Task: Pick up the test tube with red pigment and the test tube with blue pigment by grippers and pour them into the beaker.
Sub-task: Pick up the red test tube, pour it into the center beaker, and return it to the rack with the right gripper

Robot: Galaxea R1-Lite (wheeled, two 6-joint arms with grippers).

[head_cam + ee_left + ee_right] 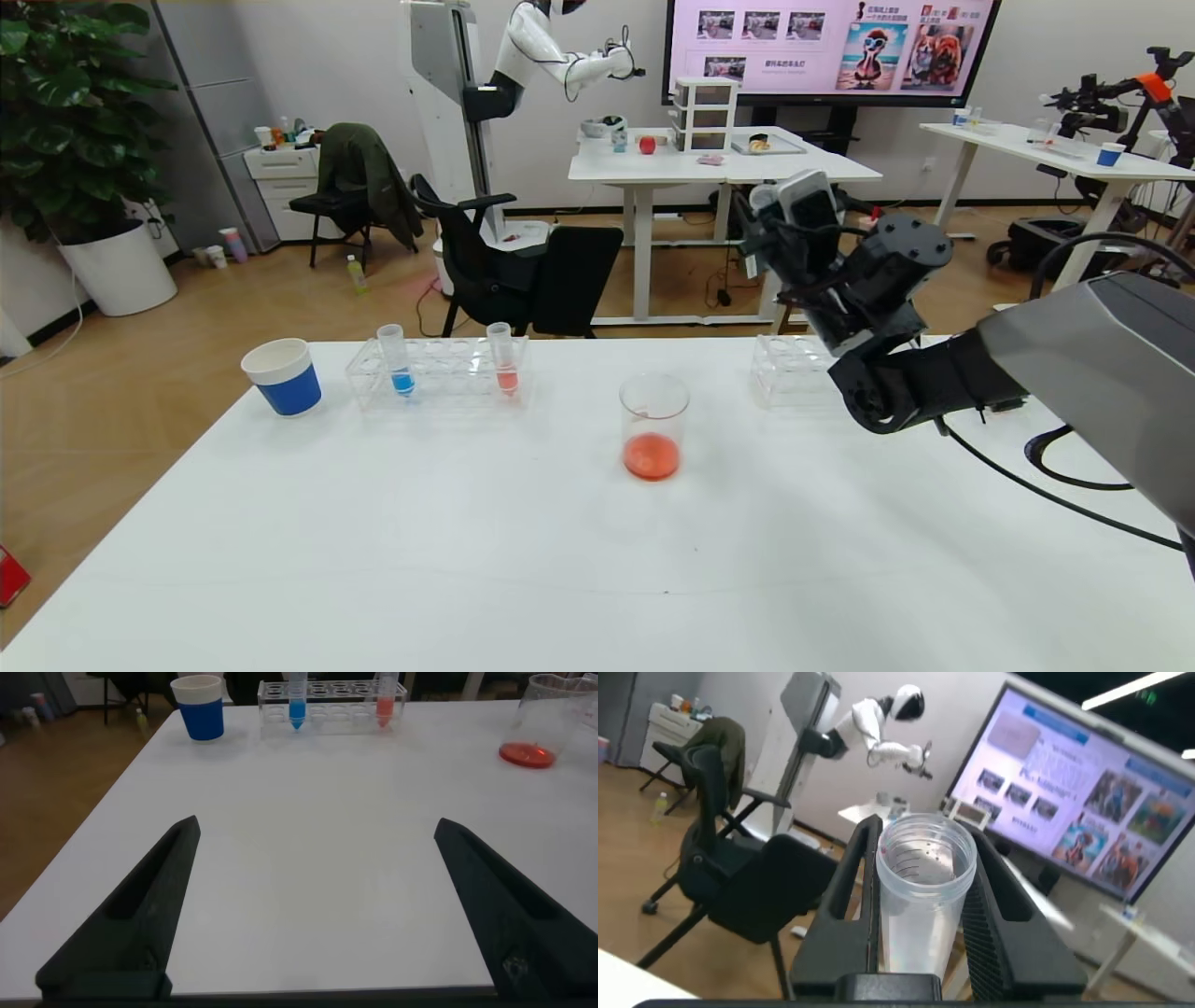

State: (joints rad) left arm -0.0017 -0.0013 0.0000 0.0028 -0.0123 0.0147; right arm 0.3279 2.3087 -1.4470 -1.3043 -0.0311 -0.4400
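My right gripper (792, 198) is raised above the table's far right, fingers pointing up and away. It is shut on a clear test tube (924, 905) with red specks near its rim and no liquid that I can see; this is the red-pigment tube. The beaker (653, 411) stands mid-table with red liquid at its bottom, and also shows in the left wrist view (551, 719). The test tube with blue pigment (400, 359) stands upright in a clear rack (439, 378). My left gripper (318, 826) is open and empty, low over the table, out of the head view.
A tube with salmon-pink liquid (503, 359) stands in the same rack. A blue-banded paper cup (283, 376) is at the far left. A second clear rack (789, 369) sits under my right arm. A black cable (1055, 467) lies at the right edge.
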